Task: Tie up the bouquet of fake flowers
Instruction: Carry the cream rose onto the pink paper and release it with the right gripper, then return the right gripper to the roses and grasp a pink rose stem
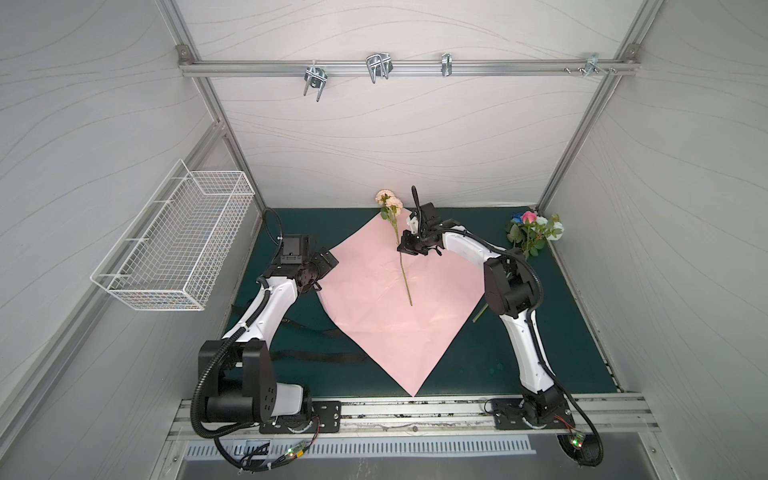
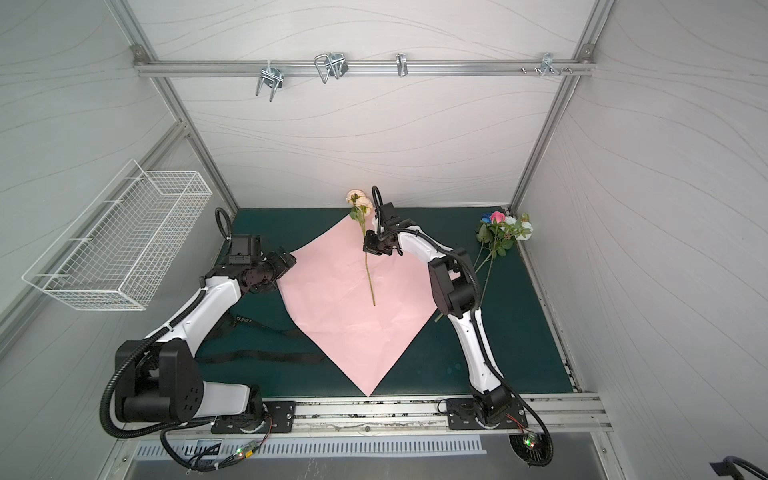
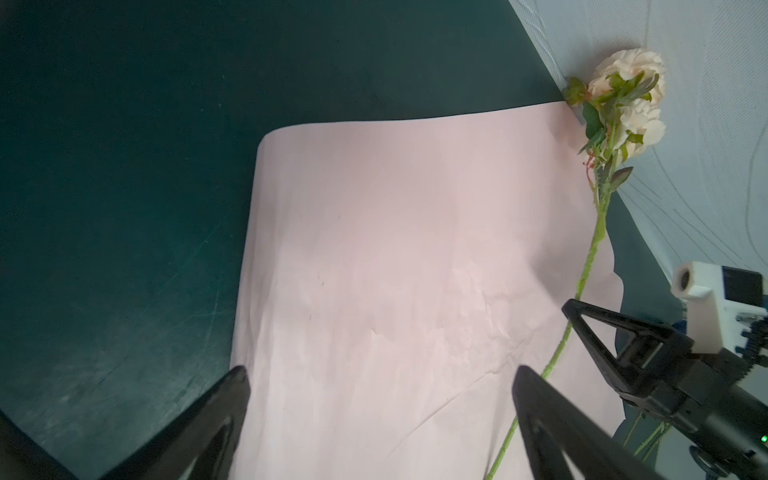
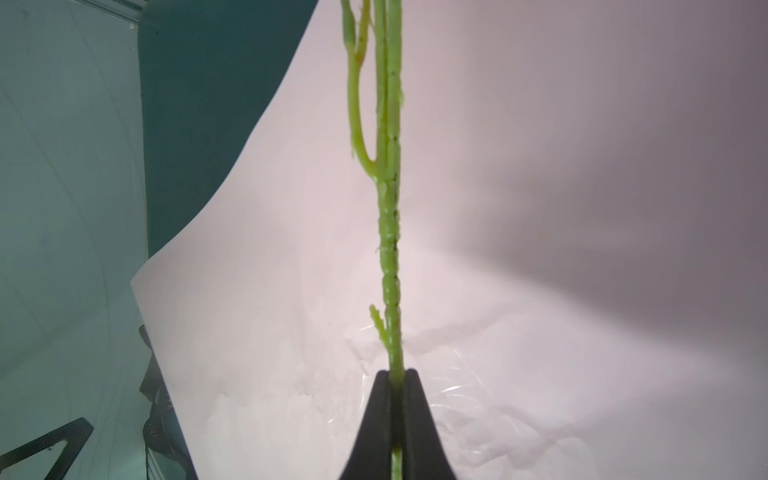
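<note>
A peach rose of the bouquet of fake flowers stretches its long green stem across the pink paper sheet. My right gripper is shut on that stem near its upper half. The pink, blue and white roses lie on the green mat at the back right, behind the right arm. My left gripper stands open and empty at the sheet's left corner.
A black ribbon lies on the mat left of the sheet, partly under it. A white wire basket hangs on the left wall. Metal hooks hang from the rail on the back wall.
</note>
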